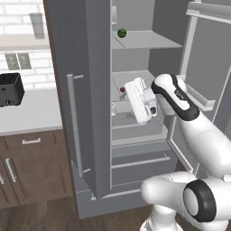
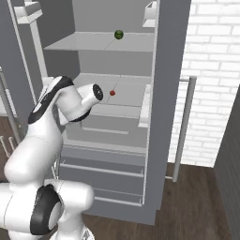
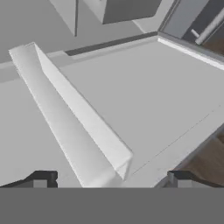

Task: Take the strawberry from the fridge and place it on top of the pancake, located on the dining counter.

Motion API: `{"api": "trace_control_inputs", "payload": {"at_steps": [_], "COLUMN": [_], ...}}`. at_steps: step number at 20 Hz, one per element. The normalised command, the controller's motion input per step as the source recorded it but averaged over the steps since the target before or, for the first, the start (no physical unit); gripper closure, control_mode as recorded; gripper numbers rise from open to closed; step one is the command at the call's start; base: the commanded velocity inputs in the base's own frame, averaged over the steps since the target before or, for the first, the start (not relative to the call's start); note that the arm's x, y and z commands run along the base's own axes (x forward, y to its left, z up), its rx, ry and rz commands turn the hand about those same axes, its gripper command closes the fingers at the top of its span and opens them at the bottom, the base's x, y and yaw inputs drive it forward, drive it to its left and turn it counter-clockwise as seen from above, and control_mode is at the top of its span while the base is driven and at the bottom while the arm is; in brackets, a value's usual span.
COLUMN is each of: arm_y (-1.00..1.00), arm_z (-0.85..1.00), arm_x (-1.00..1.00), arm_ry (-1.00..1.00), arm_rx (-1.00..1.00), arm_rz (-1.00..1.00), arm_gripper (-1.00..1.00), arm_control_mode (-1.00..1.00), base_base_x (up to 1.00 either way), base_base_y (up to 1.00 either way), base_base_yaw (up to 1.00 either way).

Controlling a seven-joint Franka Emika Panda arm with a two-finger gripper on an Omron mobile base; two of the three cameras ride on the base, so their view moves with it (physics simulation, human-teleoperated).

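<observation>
The strawberry [image 1: 122, 89] sits on the middle shelf [image 2: 122, 89] inside the open fridge [image 1: 90, 90], about midway from front to back, one shelf below the small green fruit [image 2: 119, 34]; in the left base view it lies just beyond the far end of the white hand, apart from it.

It is tiny against the hand, so judged very light; likely soft and easily bruised, with a rounded skin that could roll or squirt out under a hard pinch; the sensible hold would be gentle, across its widest part, fingers coming down either side while the shelf steadies it.

At this size it reads as a roundish red dot; no long axis, tip or stalk end can be made out, so which way it points cannot be told.

The gripper [image 3: 109, 177] is inside the fridge, facing the pale inner side of the left door with its white bin [image 3: 70, 113]; its two dark fingertips [image 3: 43, 178] stand wide apart with nothing between them; the berry is not yet held.
</observation>
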Motion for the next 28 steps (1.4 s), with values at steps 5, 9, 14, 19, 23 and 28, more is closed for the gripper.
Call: {"api": "trace_control_inputs", "payload": {"at_steps": [5,9,14,19,23,28], "arm_y": [0.34,0.62,0.62,0.76,0.80,0.35], "arm_z": [-0.14,-0.21,-0.24,-0.16,-0.16,-0.07], "arm_x": [0.54,0.33,0.11,-0.09,-0.27,-0.20], "arm_ry": [-0.07,-0.06,-0.05,-0.14,-0.15,-0.05], "arm_rx": [0.01,0.00,0.00,0.00,0.00,0.00], "arm_rz": [0.10,0.02,0.00,0.00,-0.03,-0.03], "arm_gripper": [-1.00,-1.00,-1.00,-1.00,-1.00,-1.00], "arm_control_mode": [-1.00,-1.00,-1.00,-1.00,-1.00,-1.00], "base_base_x": [0.00,0.00,0.00,0.00,0.00,0.00], "base_base_y": [0.00,0.00,0.00,0.00,0.00,0.00], "base_base_yaw": [0.00,0.00,0.00,0.00,0.00,0.00]}}
